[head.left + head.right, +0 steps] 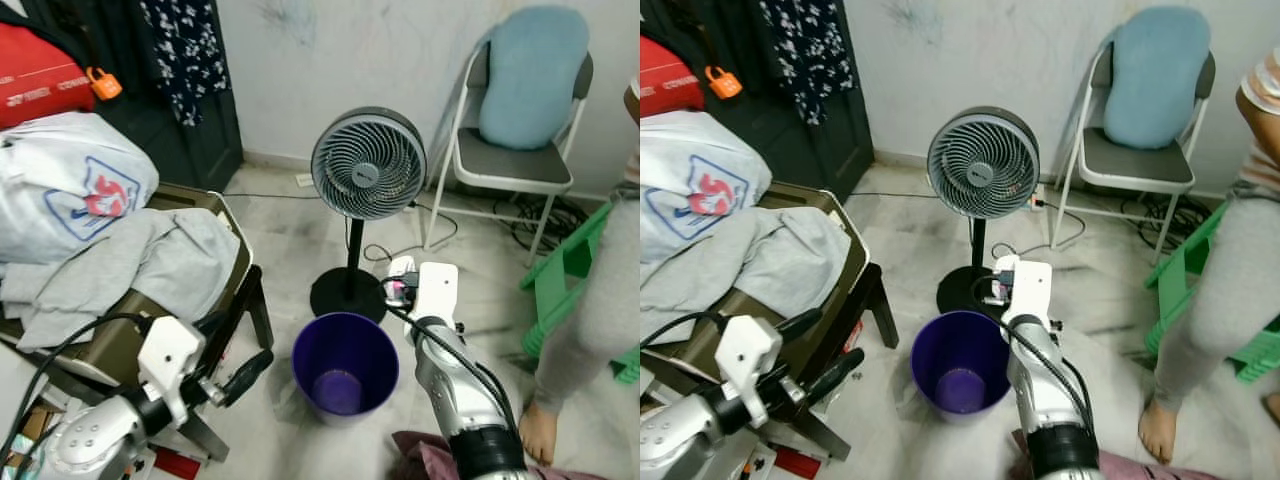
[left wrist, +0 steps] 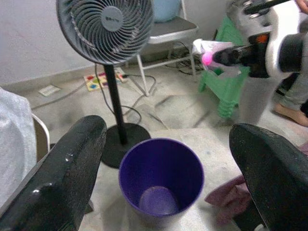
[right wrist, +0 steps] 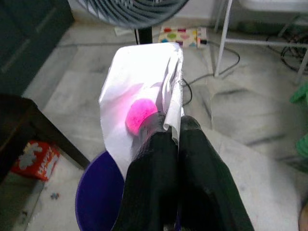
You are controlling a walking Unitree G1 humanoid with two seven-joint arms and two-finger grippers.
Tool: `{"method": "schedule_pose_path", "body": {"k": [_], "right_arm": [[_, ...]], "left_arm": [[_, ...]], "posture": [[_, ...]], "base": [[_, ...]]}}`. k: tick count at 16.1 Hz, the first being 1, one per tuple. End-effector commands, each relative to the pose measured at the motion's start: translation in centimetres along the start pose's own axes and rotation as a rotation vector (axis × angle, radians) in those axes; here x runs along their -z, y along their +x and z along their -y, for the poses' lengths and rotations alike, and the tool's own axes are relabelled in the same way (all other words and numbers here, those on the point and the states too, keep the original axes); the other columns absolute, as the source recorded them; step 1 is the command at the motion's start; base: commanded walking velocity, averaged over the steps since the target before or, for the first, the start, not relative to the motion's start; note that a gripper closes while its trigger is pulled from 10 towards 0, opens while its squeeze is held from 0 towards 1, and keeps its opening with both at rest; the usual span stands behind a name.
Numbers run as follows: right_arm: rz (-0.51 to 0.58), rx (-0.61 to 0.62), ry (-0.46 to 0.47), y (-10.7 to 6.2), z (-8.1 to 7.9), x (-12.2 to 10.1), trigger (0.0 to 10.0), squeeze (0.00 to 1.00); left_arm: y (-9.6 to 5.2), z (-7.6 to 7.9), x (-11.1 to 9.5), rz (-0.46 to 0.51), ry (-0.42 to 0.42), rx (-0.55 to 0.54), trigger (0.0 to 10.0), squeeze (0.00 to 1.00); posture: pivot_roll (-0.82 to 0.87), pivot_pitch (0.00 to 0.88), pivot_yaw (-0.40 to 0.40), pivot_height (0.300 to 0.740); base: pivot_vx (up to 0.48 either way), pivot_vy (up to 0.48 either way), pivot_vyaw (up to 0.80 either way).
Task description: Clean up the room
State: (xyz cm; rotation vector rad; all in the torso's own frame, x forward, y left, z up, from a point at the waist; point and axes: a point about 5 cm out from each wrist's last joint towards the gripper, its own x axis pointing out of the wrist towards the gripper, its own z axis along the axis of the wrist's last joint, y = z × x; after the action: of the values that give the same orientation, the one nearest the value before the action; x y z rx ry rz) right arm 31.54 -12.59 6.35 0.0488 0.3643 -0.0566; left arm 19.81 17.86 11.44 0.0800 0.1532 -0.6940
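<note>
Two arms reach forward: the left gripper (image 1: 262, 363) is spread wide beside the purple bin (image 1: 345, 366), and the right gripper (image 3: 166, 132) pinches a white wrapper (image 3: 142, 94) over the bin's far rim. Beyond stand the fan (image 1: 367, 165) and chair (image 1: 515, 165), with bare floor (image 1: 290, 235) between.

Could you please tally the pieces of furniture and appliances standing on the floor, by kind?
Grey pedestal fan: 1
Grey metal folding chair: 1
Purple plastic bin: 1
Green plastic stool: 1
Dark table: 1
Total: 5
</note>
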Motion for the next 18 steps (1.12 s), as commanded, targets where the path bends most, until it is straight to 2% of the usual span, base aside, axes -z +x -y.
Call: {"method": "schedule_pose_path", "body": {"k": [1, 3, 5, 8, 12, 14, 16, 18], "right_arm": [[-0.021, 0.013, -0.008, 0.6, -0.4, 0.2, 10.0, 0.0], [-0.035, 0.031, -0.016, 1.0, -0.6, 0.4, 10.0, 0.0], [-0.014, 0.047, -0.068, 1.5, -0.7, 0.0, 10.0, 0.0], [-0.031, 0.05, -0.069, 2.0, -1.0, 0.5, 10.0, 0.0], [-0.025, 0.057, -0.071, 2.4, -2.5, 0.3, 10.0, 0.0], [-0.024, 0.063, -0.064, 2.4, -2.8, 0.4, 10.0, 0.0], [-0.02, 0.059, -0.057, 2.4, -3.2, 0.3, 10.0, 0.0], [0.015, 0.025, -0.055, 2.5, -4.5, -0.7, 10.0, 0.0]], "left_arm": [[-0.3, -0.1, -0.8, 0.007, 0.011, 0.014, 10.0, 0.0], [-0.8, 0.2, -1.2, 0.005, 0.018, 0.013, 10.0, 0.0], [-1.1, 0.6, -1.2, -0.006, 0.012, -0.005, 10.0, 0.0], [-1.5, 1.6, -1.6, -0.01, -0.013, -0.001, 10.0, 0.0], [-2.8, 0.5, -2.3, -0.021, -0.005, -0.092, 10.0, 0.0], [-3.2, -0.1, -2.5, -0.031, 0.024, -0.142, 10.0, 0.0], [-3.4, -0.4, -2.6, -0.032, 0.012, -0.162, 10.0, 0.0], [-3.9, -0.3, -2.5, -0.052, 0.003, -0.159, 10.0, 0.0]], "posture": [[0.09, 0.17, 0.025, 0.74], [0.11, 0.2, 0.031, 0.74], [0.13, 0.229, 0.041, 0.74], [0.14, 0.268, 0.06, 0.74], [0.17, 0.323, 0.102, 0.74], [0.17, 0.337, 0.114, 0.74], [0.17, 0.338, 0.117, 0.74], [0.18, 0.344, 0.121, 0.74]], "base": [[0.0, 0.0, 0.0], [0.0, 0.0, 0.0], [0.0, 0.0, 0.0], [0.0, 0.0, 0.0], [0.0, 0.0, 0.0], [0.0, 0.0, 0.0], [0.0, 0.0, 0.0], [0.0, 0.0, 0.0]]}}
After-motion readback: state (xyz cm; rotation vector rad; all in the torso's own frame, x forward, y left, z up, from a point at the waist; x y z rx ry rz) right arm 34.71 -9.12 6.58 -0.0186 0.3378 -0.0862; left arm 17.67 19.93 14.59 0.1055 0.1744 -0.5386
